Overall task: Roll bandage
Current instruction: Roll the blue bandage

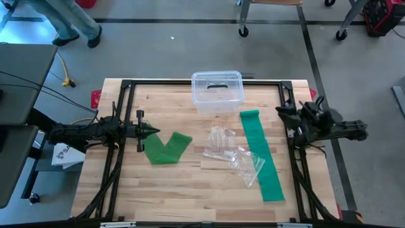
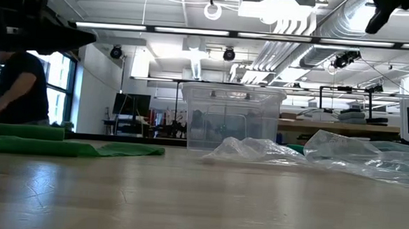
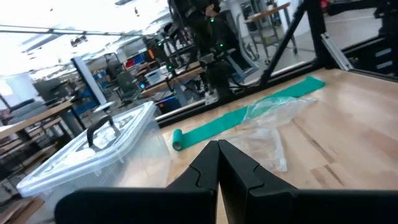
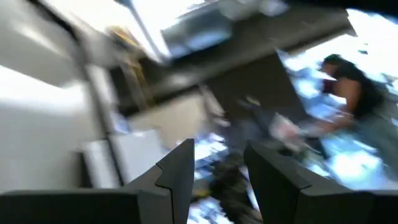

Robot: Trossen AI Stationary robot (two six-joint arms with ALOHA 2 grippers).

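Observation:
Two green bandages lie flat on the wooden table. A long strip (image 1: 261,155) runs from far to near on the right half, and its far end is rolled into a small coil (image 3: 177,140). A shorter folded piece (image 1: 168,147) lies left of centre. My left gripper (image 1: 154,132) hangs shut just above and left of the folded piece and touches nothing. My right gripper (image 4: 219,152) is raised at the table's right edge (image 1: 281,112) and tipped up toward the room. It stands open, and nothing is between its fingers.
A clear lidded plastic box (image 1: 217,92) stands at the far middle of the table. Crumpled clear plastic bags (image 1: 231,155) lie between the two bandages and partly over the long strip. A black frame (image 1: 202,82) borders the table. A person (image 2: 20,84) stands in the room beyond.

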